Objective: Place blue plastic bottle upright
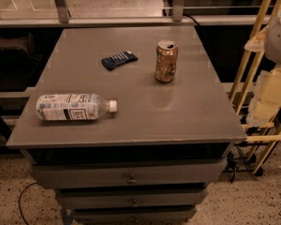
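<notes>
The blue plastic bottle (74,107) lies on its side near the front left corner of the grey table (178,111). It is clear plastic with a white-and-pale-blue label, and its white cap (113,106) points right. My gripper (267,97) is at the right edge of the view. It is beyond the table's right side, far from the bottle and holding nothing that I can see.
A brownish-gold drink can (166,61) stands upright at the middle right of the table. A dark flat packet (119,59) lies behind the bottle, near the table's centre. A pale wooden rack (257,55) stands right of the table. Drawers (131,177) are below the top.
</notes>
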`<control>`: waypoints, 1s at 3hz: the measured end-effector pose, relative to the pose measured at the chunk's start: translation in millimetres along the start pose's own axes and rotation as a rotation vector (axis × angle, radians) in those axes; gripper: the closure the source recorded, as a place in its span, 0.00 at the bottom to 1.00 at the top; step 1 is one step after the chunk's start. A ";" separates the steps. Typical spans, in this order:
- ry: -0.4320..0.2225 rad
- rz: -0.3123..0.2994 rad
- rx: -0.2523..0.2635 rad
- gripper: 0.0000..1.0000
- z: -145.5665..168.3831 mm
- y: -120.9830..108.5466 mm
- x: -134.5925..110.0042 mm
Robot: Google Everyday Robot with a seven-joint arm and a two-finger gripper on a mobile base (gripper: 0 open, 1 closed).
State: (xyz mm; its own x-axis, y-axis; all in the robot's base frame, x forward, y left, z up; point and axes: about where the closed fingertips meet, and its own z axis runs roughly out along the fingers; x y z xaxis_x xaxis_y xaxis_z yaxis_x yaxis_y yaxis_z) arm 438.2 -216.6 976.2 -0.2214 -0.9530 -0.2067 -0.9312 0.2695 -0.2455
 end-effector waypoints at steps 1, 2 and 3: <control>-0.001 -0.003 0.003 0.00 -0.3 -0.4 -1.5; -0.044 -0.044 0.017 0.00 13.1 -10.3 -43.1; -0.051 -0.060 0.007 0.00 17.2 -8.0 -49.9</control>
State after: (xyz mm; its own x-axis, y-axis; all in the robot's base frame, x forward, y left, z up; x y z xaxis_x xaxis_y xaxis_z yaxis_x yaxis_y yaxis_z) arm 461.7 -168.9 972.2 -0.1502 -0.9591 -0.2398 -0.9402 0.2136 -0.2654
